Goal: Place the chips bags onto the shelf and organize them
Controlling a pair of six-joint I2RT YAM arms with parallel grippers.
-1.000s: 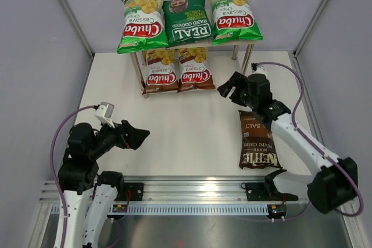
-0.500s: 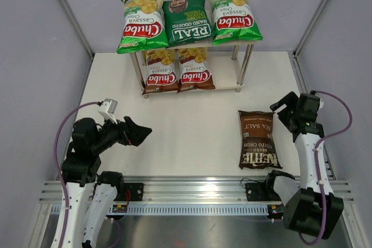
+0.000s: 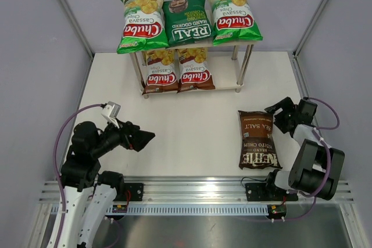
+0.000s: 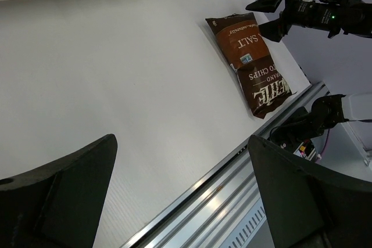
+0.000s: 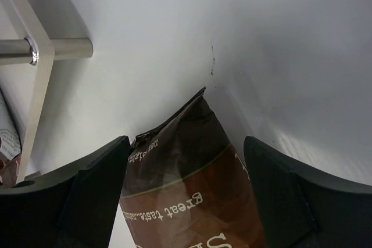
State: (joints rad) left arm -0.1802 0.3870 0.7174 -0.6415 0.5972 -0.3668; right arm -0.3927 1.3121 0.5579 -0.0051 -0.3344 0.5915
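Five of six bags are seen already placed on the shelf (image 3: 228,84). On the top board a light-green Chuba bag (image 3: 142,22), the REAL bag (image 3: 186,18) and a second light-green Chuba bag (image 3: 233,15) are lined up. On the lower board a brown Chuba bag (image 3: 161,71) and a second brown Chuba bag (image 3: 195,69) are set side by side, with bare board showing at the end nearer the right gripper (image 3: 272,118). The Kettle bag (image 3: 257,139) is left, lying flat on the table (image 3: 192,126), apart from the shelf. The right gripper is held low just beside this bag's shelf-ward end. Its fingers are spread wide and nothing is pinched. In the wrist view the bag's crimped end is framed between the two fingers; contact cannot be told. A shelf leg is seen ahead and to one side of that gripper. The left gripper (image 3: 146,140) is also spread and empty, raised above bare table, with the Kettle bag well ahead of it across the table. The task is judged nearly done: one pick and one placement into the open lower spot are judged outstanding.
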